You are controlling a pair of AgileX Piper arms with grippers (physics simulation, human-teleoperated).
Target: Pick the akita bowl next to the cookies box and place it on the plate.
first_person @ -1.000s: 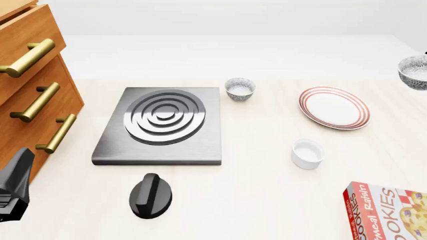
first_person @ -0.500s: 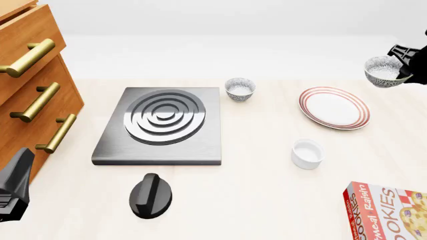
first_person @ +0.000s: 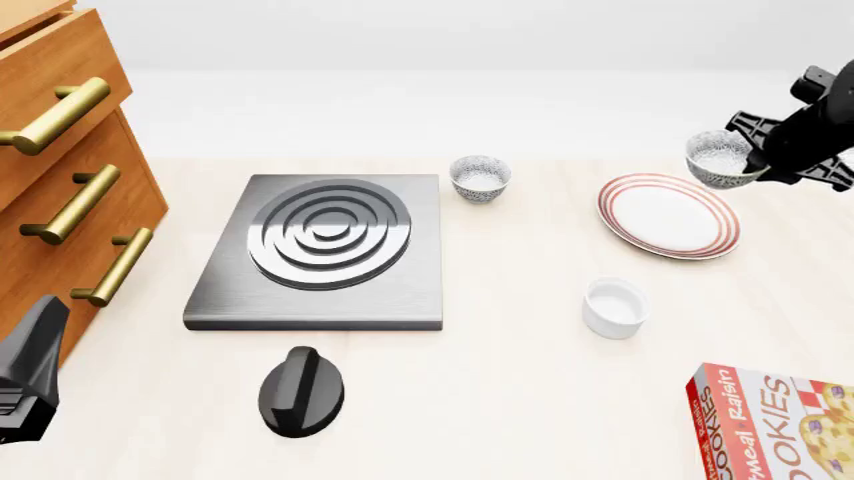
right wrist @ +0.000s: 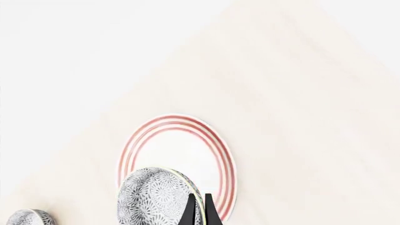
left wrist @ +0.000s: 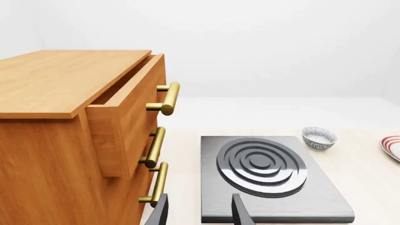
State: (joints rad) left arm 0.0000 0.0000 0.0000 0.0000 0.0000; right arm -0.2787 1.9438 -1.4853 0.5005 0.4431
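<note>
My right gripper is shut on the rim of the patterned akita bowl and holds it in the air over the far right edge of the red-ringed plate. In the right wrist view the akita bowl hangs tilted in my closed gripper, with the plate below it. The red cookies box lies at the front right corner. My left gripper is open and empty near the front left, low beside the cabinet.
A second patterned bowl stands to the right of the grey stove plate. A plain white ramekin sits in front of the plate. A black knob lies near the front. The wooden drawer cabinet fills the left.
My right gripper has carried the akita bowl leftward and lower, from the right edge of the view to just above the plate's far right rim. The left arm has stayed still.
</note>
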